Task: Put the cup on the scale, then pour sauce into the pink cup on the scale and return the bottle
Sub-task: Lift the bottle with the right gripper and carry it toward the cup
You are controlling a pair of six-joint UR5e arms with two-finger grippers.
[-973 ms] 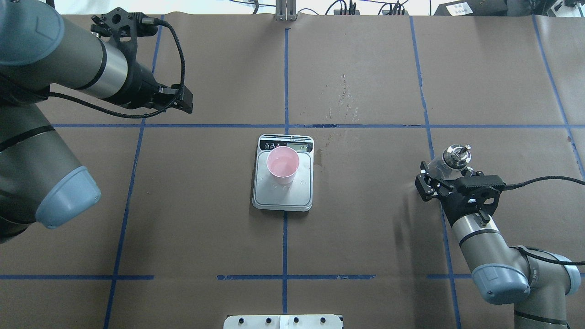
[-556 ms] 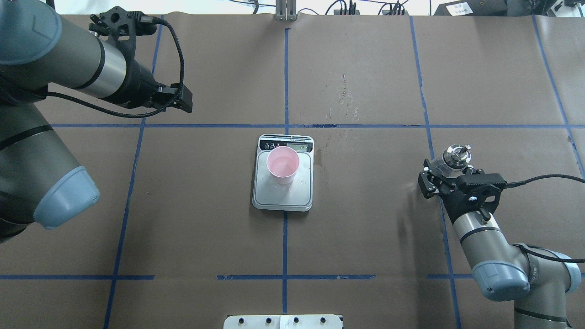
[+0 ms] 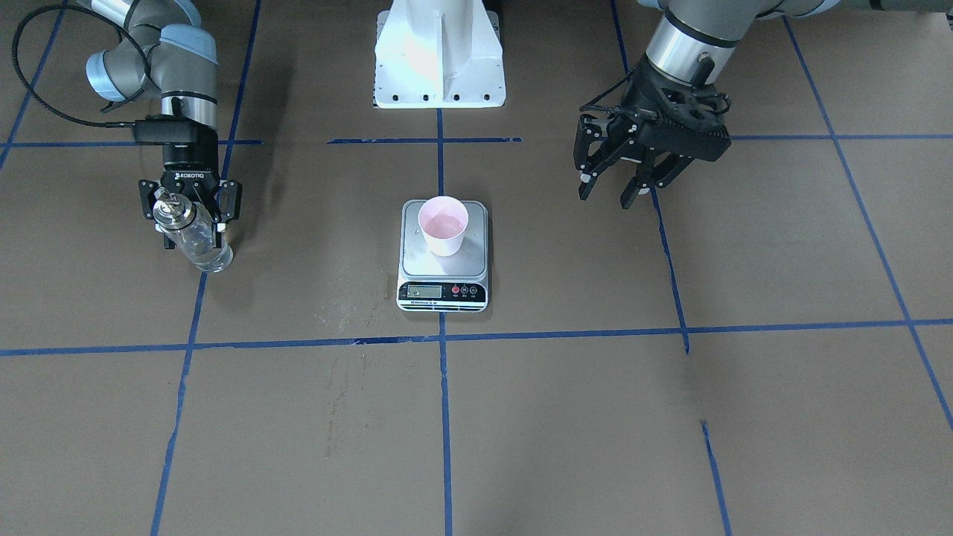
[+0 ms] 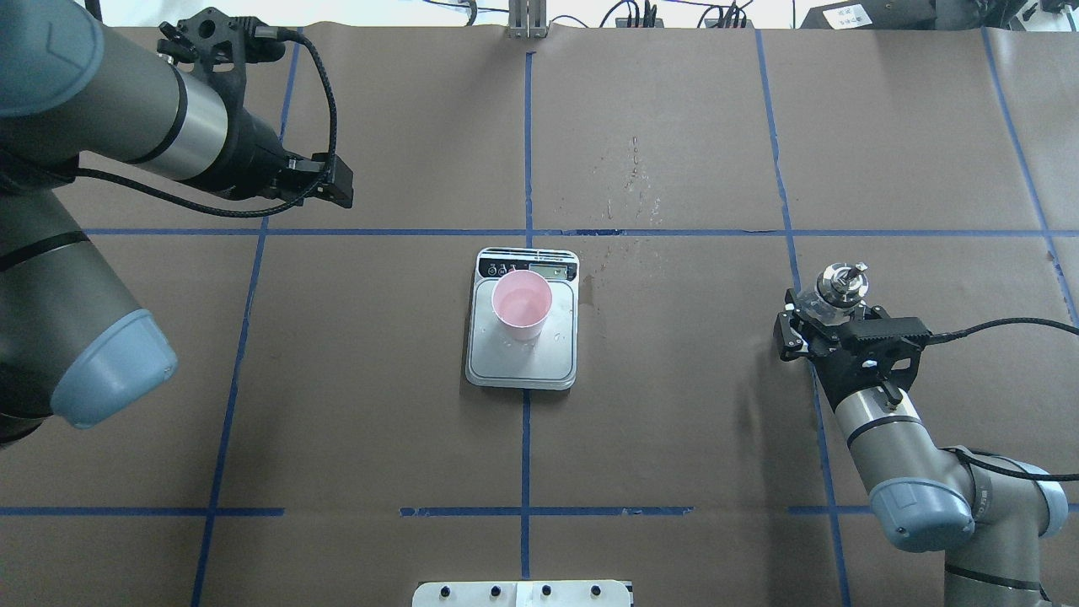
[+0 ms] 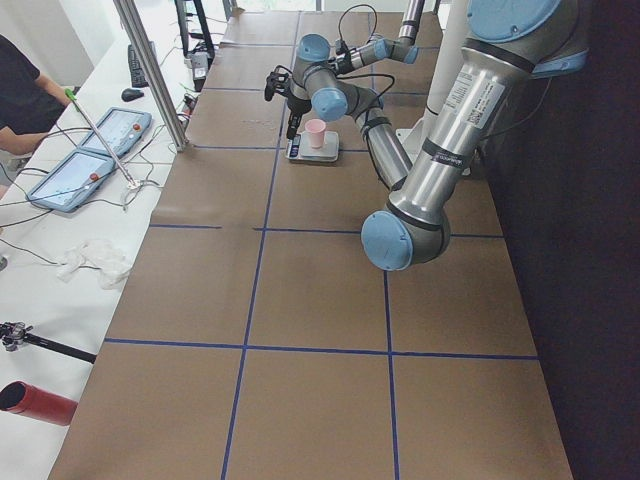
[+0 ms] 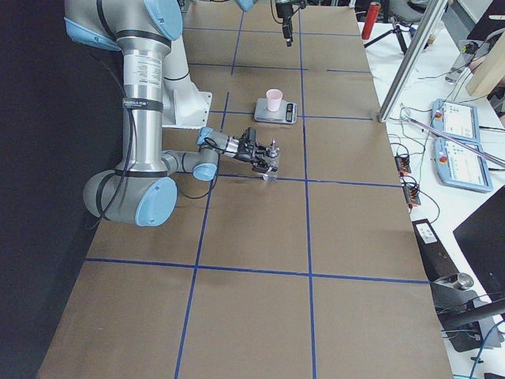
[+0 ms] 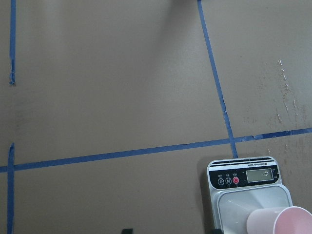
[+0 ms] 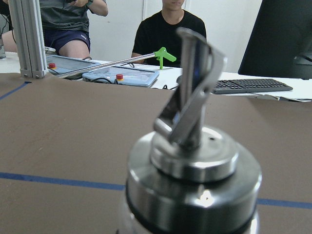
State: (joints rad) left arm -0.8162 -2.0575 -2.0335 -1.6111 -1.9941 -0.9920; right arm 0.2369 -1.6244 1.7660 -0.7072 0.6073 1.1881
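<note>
The right gripper (image 3: pixel 190 223) is clenched on the bottle (image 3: pixel 197 242), one finger on each side of the glass, well apart from the scale on the robot's right. The left gripper (image 3: pixel 609 195) hangs above the table with its fingers spread and nothing between them, on the opposite side of the scale.

We list the remaining items by size:

- The table (image 3: pixel 595 417) carries brown paper with a blue tape grid.
- The scale (image 3: pixel 476 257) sits at the centre on a grid line, with its display strip turned away from the robot.
- The bottle is roughly upright, cap up. We cannot tell whether its base touches the table.
- The cup (image 3: pixel 443 223) stands upright within the platform's edges.
- The cup's inside looks glossy in the overhead view, but we judge the cup to be empty.

Task status, as we judge it:

- Cup placement is done.
- The pour has not begun.
- The bottle has just been grasped. What is left is to lift the bottle, pour into the cup and return the bottle.
</note>
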